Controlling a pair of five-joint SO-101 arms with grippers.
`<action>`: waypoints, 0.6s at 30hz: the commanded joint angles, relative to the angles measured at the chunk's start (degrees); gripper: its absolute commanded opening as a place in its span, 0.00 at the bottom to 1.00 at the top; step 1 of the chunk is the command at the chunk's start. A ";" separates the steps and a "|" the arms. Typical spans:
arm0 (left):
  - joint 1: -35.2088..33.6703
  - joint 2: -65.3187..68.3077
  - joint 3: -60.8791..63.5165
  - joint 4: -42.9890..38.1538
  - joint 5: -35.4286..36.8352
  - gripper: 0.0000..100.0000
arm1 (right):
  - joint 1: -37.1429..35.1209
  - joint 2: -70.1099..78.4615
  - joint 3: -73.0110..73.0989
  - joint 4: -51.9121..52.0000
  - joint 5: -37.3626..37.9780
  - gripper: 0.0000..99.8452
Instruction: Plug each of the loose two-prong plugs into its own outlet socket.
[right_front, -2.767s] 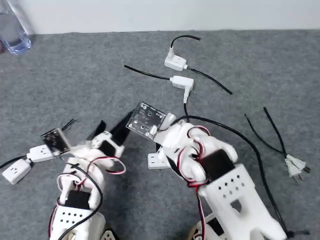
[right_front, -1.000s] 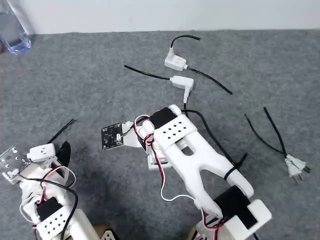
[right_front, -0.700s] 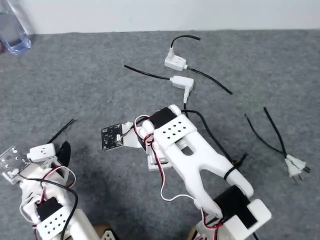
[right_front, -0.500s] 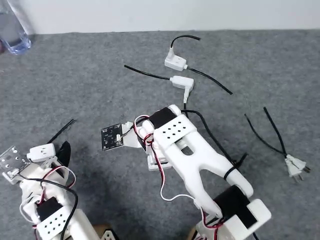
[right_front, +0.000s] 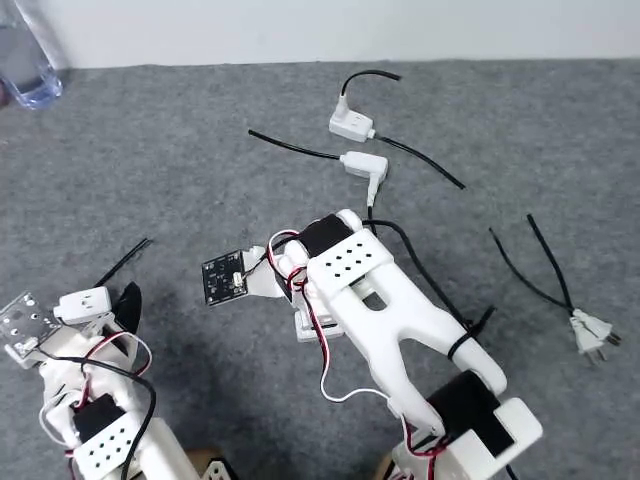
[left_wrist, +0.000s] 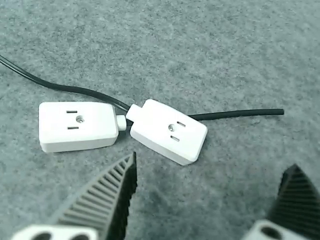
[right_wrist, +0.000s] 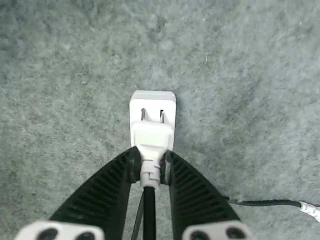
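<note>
Roughly, you are midway through the job. Your right gripper (right_wrist: 150, 161) is clamped on a white plug (right_wrist: 151, 136), held right at a white socket (right_wrist: 152, 99) on the grey mat (right_wrist: 250, 75). Its prongs show bare, so I judge it not seated. Your left gripper (left_wrist: 214, 167) hangs with jaws wide apart above a first empty socket (left_wrist: 77, 125) and a second empty socket (left_wrist: 170, 131), which lie end to end. A far socket (right_front: 352, 125) seems to hold a plug already. A loose plug (right_front: 590, 335) lies well apart, not yet picked up.
</note>
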 joint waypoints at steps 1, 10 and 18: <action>0.09 -0.53 -0.48 -0.09 -0.70 0.42 | 0.75 -0.22 -5.54 2.68 0.70 0.01; 0.09 -0.53 -0.48 -0.09 -0.70 0.42 | 0.84 6.55 -9.76 6.64 3.34 0.01; 0.09 -0.53 -0.48 -0.09 -0.70 0.42 | 0.84 8.40 -12.84 6.90 4.31 0.01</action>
